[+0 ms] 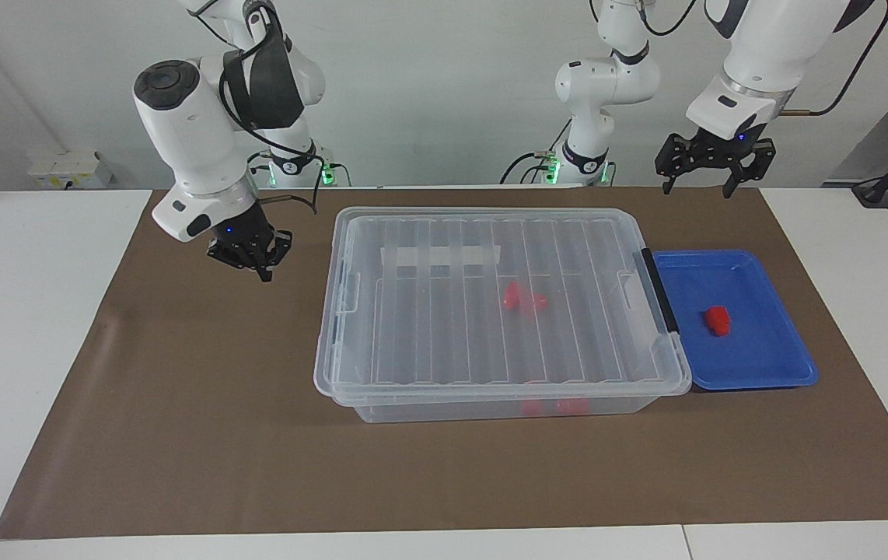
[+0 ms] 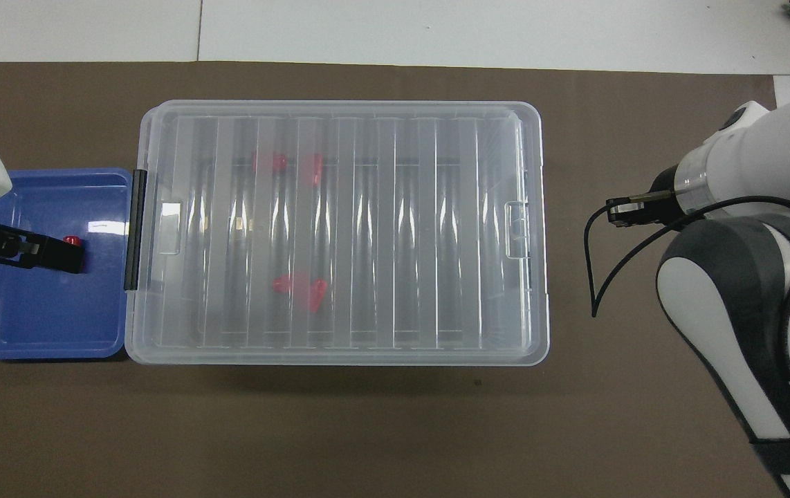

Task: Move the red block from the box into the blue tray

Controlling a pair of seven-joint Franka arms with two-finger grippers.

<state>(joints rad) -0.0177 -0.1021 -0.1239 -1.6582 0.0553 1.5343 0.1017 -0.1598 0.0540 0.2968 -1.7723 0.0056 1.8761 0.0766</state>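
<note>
Red block (image 1: 717,320) is sitting in the blue tray (image 1: 770,373), right beside the lidded clear box (image 1: 428,373) with a few red pieces (image 1: 524,299) inside. Left gripper (image 1: 706,184) hangs high over the tray, jaws wide, empty. Right gripper (image 1: 254,264) hovers over brown mat (image 1: 180,404); its jaws are nearly closed.

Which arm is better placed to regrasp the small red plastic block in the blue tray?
Left. The left gripper hangs open over the blue plastic tray holding the red block; the right gripper is over the mat, with the clear lidded box between.
</note>
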